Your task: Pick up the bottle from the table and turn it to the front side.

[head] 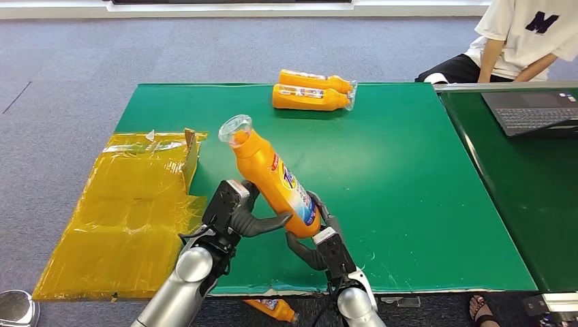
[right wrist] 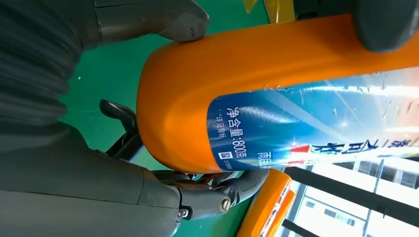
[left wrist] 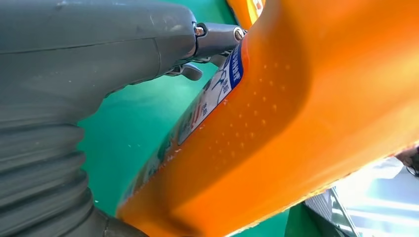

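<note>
The orange bottle [head: 276,180] is held above the near edge of the green table [head: 409,191], tilted, its clear cap [head: 235,128] pointing up and away to the left. It is gripped between both hands: the left hand [head: 238,214] is pressed against its left side, the right hand [head: 319,238] cupped around its base.

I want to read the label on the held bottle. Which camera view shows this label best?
The right wrist view: the blue label on the bottle is close and its print sharp. The head view shows the label small and slanted; the left wrist view shows a narrow edge of it.
</note>
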